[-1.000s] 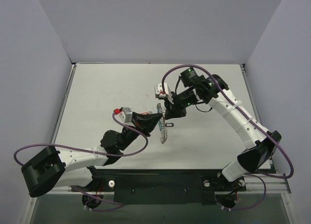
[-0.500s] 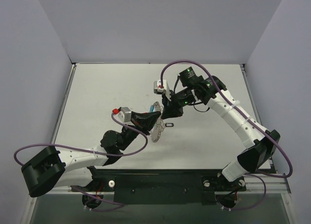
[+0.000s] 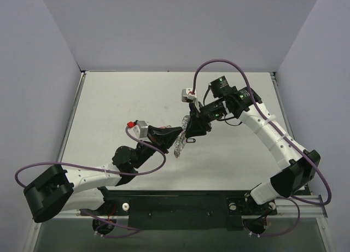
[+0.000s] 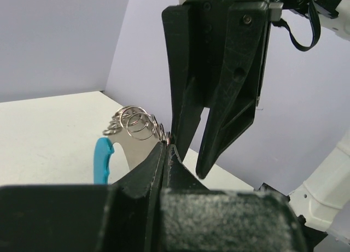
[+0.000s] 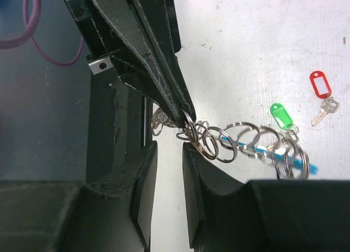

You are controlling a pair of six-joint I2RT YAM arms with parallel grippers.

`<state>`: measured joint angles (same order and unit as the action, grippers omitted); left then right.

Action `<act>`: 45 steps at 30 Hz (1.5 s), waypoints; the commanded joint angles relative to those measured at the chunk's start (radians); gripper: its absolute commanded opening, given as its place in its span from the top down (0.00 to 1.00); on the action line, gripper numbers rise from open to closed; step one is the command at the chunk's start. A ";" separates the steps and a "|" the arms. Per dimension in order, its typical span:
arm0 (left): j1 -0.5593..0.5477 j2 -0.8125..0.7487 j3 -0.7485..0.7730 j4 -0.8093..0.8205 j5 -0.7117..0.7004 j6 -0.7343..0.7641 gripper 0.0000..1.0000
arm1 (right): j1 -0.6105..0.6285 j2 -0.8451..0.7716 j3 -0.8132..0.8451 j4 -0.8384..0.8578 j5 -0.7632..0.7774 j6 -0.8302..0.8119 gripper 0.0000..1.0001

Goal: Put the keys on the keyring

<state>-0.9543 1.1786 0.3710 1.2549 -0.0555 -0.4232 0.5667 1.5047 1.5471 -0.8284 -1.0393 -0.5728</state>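
My left gripper (image 3: 179,133) is shut on one end of the keyring (image 3: 179,145), a loop of silvery coils held above the table. The left wrist view shows the jaws pinched on the wire (image 4: 166,138), with the blue segment (image 4: 101,160) to the left. My right gripper (image 3: 191,132) is open and empty, its fingers (image 4: 227,99) just beyond the pinch. In the right wrist view the coils (image 5: 232,140) run right from the left fingertips (image 5: 183,112), close above my right gripper (image 5: 168,149). A green-tagged key (image 5: 281,116) lies beside the coils. A red-tagged key (image 5: 320,87) lies apart on the table. A small dark tag (image 3: 189,141) sits by the coils. The yellow key is out of view.
The white table (image 3: 120,99) is walled by grey panels on three sides. The black mounting rail (image 3: 175,205) runs along the near edge. Purple cables (image 3: 229,66) loop off both arms over the table.
My right gripper has turned beside the left fingertips. The hanging coil has shifted and tilted. The left arm has barely moved.
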 commanded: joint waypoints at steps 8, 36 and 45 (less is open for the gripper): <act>0.011 -0.040 -0.011 0.370 0.078 -0.031 1.00 | -0.037 -0.083 0.002 -0.034 -0.041 -0.029 0.79; 0.012 -0.011 0.002 0.390 0.094 -0.055 1.00 | 0.058 -0.040 -0.013 -0.009 0.130 -0.042 0.80; 0.014 0.003 0.005 0.390 0.088 -0.054 1.00 | 0.067 -0.044 -0.004 -0.005 0.145 -0.039 0.93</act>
<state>-0.9463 1.1774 0.3504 1.2549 0.0345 -0.4644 0.6281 1.4666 1.5074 -0.8318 -0.8948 -0.6178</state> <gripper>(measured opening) 0.028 0.091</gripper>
